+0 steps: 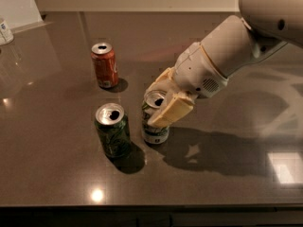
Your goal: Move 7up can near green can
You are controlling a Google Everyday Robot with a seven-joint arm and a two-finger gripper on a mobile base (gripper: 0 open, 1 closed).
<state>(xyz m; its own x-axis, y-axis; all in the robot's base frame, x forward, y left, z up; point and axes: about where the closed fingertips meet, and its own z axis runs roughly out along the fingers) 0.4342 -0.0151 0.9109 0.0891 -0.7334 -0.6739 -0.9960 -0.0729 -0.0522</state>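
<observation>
Nearest stands the green can (112,132), upright, all green with pale squiggles and an opened silver top. Just beside it, at its 3 o'clock, the 7up can (154,132) is upright on the dark table (52,174): white body, green markings, pale white base band. The gripper (156,103) reaches in from 2 o'clock, its cream jaws opening at this can's upper part. At 11 o'clock, farther off, stands an orange-red can (105,66).
</observation>
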